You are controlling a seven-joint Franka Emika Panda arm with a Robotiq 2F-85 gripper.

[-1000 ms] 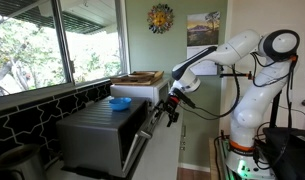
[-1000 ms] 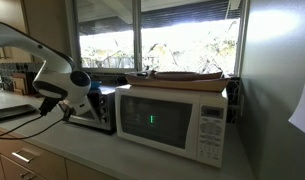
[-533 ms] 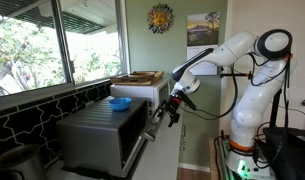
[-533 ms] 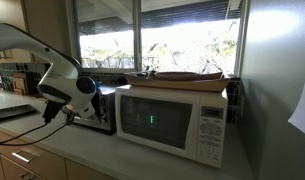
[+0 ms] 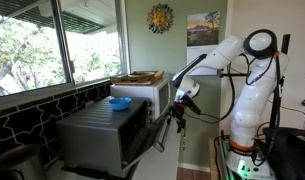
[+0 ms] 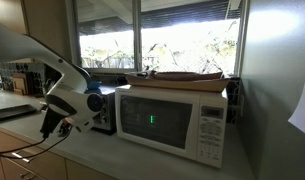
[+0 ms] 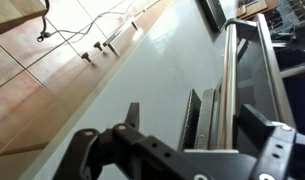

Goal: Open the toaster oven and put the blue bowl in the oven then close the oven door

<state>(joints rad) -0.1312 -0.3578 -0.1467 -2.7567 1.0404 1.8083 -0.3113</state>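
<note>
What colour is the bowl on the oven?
The bowl is bright blue, best in an exterior view.

1. My gripper (image 5: 176, 118) is showing black against my white arm (image 5: 232, 50).
2. The toaster oven (image 5: 92, 135) is gleaming grey, its top ribbed, the oven door (image 5: 141, 132) glazed dark.
3. The blue bowl (image 5: 120, 102) is glowing bright blue.

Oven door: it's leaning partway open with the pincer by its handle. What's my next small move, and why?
Probably pull the pincer down and outward to drop the oven door flat. In an exterior view it leans only partway out from the toaster oven, which looks too narrow an opening for the blue bowl sitting on top.
</note>
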